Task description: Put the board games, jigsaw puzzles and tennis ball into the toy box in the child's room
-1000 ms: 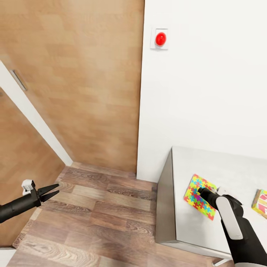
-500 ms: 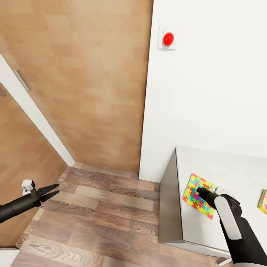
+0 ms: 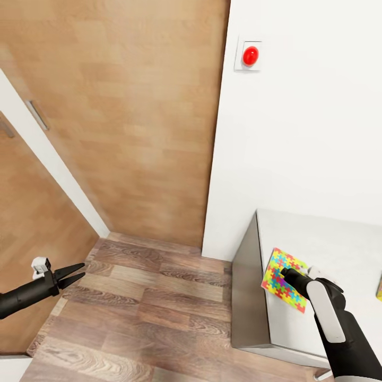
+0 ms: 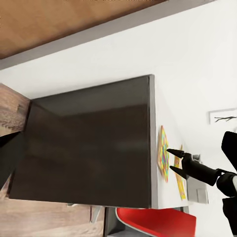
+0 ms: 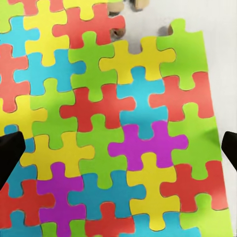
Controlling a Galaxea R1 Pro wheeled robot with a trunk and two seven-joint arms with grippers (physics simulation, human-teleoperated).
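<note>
Jigsaw puzzle (image 3: 284, 278), directly beneath right end effector (image 3: 285, 274)

jigsaw puzzle (image 3: 284, 279) near table (image 3: 329, 249) edge, seemingly

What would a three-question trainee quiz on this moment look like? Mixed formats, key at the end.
1. True or false: the jigsaw puzzle is held up off the table, close to the table's end edge.
2. The left pincer hangs over: A) the table, B) the wood floor, C) a bed.
3. Fill in: above the puzzle, the right pincer is ___ (open or shut).
Key: 1 true; 2 B; 3 open.
</note>
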